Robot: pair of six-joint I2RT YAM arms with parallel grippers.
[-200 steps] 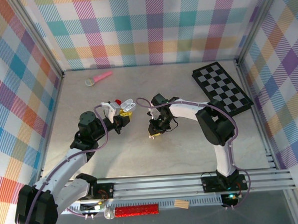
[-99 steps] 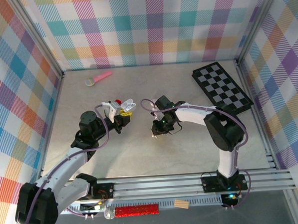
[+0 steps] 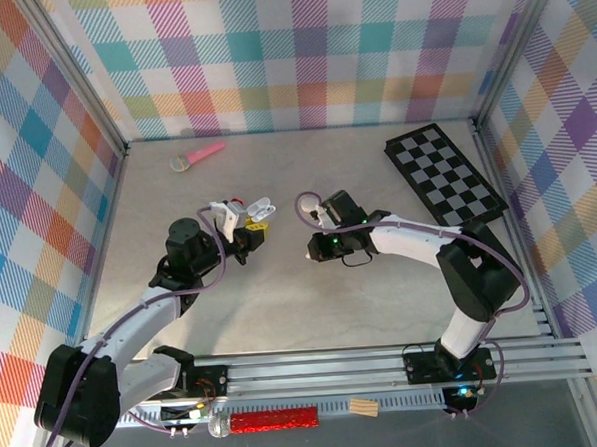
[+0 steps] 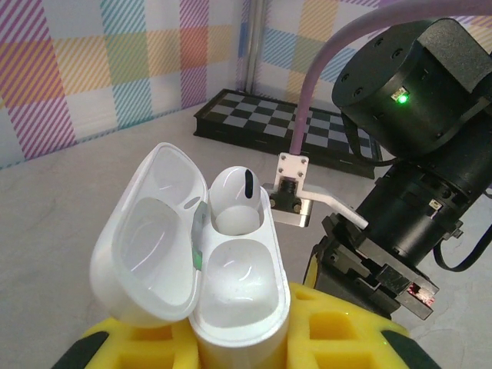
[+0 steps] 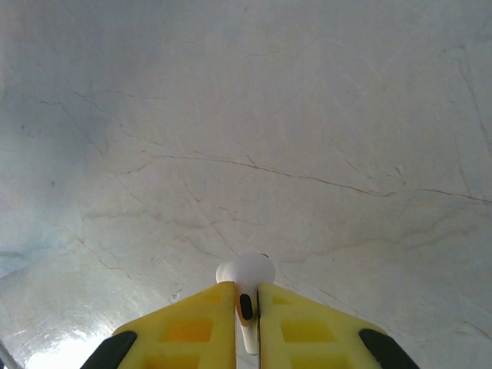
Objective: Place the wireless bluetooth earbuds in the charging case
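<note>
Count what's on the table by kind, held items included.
Earbuds: 2 (one seated, one gripped)
Case: 1
Chessboard: 1
Pink tool: 1
Total: 5

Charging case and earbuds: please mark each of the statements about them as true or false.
1. The charging case has its lid closed. False: the lid stands open.
2. A seated earbud fills one slot of the case. True.
3. The left hand holds the charging case. True.
4. The right hand is empty. False: it pinches a second earbud.
5. The chessboard lies at the far left. False: it lies at the far right.
</note>
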